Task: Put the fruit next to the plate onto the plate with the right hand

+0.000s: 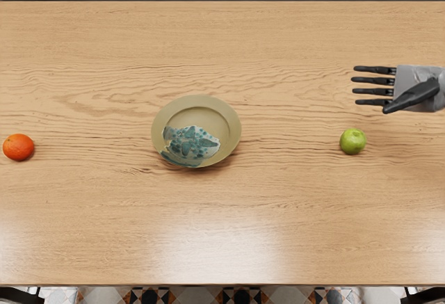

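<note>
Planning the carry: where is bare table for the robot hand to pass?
Bare wood lies between green apple and plate, between plate and orange, and along the near edge. Tightest: the right robot hand, open, beside the apple.

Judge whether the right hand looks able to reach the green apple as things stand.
Probably yes: the right hand is open and close to the green apple, and nothing stands between them.

Plate (208, 113): round, tan, shallow; teal-green pattern in lower left of well; lies flat.
Apple (352, 141): small, green, round, whole; right of plate, well apart.
</note>
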`<state>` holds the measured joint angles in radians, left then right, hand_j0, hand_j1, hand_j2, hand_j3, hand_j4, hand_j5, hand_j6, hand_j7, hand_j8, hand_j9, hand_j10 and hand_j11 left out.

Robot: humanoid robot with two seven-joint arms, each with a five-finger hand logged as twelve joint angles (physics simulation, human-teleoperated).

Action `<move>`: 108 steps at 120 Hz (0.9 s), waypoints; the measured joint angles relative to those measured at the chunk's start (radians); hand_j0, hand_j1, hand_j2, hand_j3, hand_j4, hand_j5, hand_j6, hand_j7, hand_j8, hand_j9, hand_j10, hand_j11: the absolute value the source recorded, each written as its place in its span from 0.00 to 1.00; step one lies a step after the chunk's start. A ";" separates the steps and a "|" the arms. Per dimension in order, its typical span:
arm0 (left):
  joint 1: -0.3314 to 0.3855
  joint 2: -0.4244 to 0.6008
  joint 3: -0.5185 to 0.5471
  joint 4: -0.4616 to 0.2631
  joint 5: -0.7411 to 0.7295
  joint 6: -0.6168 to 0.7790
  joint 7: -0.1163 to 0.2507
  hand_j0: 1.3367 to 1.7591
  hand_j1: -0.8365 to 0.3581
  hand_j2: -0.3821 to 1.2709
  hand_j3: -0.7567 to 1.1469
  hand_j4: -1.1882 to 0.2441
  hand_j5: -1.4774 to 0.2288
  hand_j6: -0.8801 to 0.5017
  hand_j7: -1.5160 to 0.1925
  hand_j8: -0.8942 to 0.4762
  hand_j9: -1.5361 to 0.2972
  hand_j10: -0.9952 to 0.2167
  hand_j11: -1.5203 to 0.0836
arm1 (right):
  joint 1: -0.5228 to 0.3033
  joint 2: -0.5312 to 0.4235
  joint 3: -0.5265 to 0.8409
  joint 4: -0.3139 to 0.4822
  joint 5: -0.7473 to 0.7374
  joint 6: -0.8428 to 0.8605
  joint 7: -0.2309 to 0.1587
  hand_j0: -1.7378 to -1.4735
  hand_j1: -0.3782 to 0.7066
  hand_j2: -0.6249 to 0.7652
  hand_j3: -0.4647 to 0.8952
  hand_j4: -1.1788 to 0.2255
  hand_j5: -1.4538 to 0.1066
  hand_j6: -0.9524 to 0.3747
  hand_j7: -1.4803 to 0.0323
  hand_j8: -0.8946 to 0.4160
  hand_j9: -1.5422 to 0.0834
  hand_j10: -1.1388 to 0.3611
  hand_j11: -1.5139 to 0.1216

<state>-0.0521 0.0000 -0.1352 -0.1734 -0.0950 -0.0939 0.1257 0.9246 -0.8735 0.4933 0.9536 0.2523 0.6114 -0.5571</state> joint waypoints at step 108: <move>0.000 0.000 0.000 0.000 0.000 0.000 0.000 0.76 0.99 0.23 0.40 0.83 0.87 0.64 0.89 0.65 0.84 0.82 0.95 | -0.061 -0.084 0.118 0.527 -1.056 -0.289 0.098 0.30 0.03 0.45 0.34 0.84 0.93 0.71 0.98 0.68 0.95 0.76 0.93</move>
<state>-0.0521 0.0000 -0.1352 -0.1734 -0.0950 -0.0936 0.1257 0.8632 -0.9576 0.6111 1.4801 -0.8041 0.3223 -0.4592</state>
